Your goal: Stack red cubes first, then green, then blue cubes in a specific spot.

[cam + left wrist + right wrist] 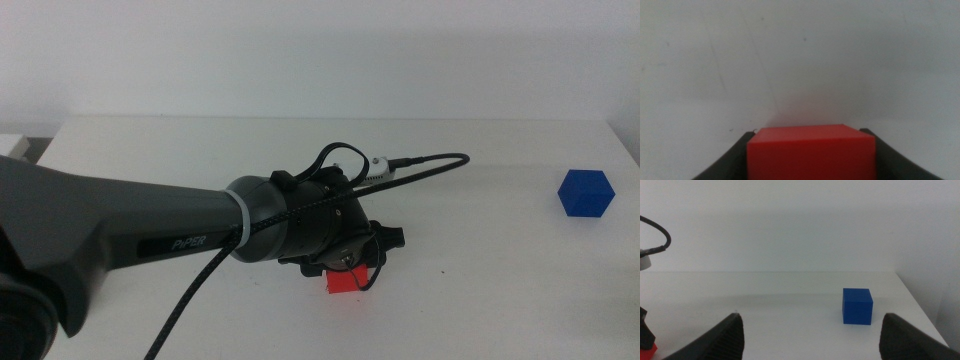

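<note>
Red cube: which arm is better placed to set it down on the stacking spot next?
Left. The left gripper is already shut on the red cube, low over the table near its middle. The right gripper waits open, facing the blue cube at the table's right side.

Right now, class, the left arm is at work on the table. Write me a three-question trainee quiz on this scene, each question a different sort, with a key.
1. True or false: the left end effector holds the red cube.
2. Which cube sits alone near the table's right edge? A green B blue C red
3. Fill in: the right end effector's jaws stand ____.

Key: 1 true. 2 B, the blue cube. 3 open.
</note>
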Controlling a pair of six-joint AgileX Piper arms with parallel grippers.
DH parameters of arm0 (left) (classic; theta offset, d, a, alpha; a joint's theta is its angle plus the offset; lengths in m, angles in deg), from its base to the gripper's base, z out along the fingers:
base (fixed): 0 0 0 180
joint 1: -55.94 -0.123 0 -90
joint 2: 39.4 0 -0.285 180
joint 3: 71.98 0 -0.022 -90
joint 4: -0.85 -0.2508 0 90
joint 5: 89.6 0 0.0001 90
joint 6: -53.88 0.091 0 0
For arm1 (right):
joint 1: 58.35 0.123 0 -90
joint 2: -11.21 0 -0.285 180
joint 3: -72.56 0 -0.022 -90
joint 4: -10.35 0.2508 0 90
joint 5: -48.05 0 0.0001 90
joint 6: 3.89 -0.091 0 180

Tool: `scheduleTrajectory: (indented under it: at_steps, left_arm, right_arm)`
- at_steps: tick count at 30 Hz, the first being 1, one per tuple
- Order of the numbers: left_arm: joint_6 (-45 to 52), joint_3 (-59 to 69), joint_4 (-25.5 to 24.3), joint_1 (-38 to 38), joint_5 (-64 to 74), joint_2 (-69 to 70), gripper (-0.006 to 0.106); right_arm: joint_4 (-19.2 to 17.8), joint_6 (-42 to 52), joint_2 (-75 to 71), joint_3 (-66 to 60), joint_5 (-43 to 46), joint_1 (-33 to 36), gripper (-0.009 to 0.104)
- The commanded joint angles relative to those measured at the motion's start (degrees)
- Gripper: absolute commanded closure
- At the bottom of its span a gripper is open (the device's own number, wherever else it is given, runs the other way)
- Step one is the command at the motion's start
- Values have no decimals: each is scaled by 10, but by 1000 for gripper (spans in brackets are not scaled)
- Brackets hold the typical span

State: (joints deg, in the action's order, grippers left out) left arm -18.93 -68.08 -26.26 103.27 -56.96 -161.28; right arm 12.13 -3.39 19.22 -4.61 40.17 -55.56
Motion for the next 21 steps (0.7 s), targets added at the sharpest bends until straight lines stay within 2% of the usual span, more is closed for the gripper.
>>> scheduleTrajectory:
  at_steps: [1,6,7,12,17,21]
  left_arm:
    - [13,1,-4,-1,-10,2,65]
    - [32,1,-4,-2,-20,2,43]
    - [40,1,-4,-2,-20,2,34]
    - [40,1,-2,-2,-20,2,8]
    - [56,1,7,-2,2,43,7]
    - [149,2,10,-28,140,149,7]
  right_arm:
    - [-1,4,-2,0,6,2,2]
    - [-1,4,-2,0,6,2,2]
    - [-1,4,-2,0,6,2,2]
    - [-1,4,-2,0,6,2,2]
    - [-1,4,-2,0,6,2,2]
    - [-1,4,-2,0,6,2,2]
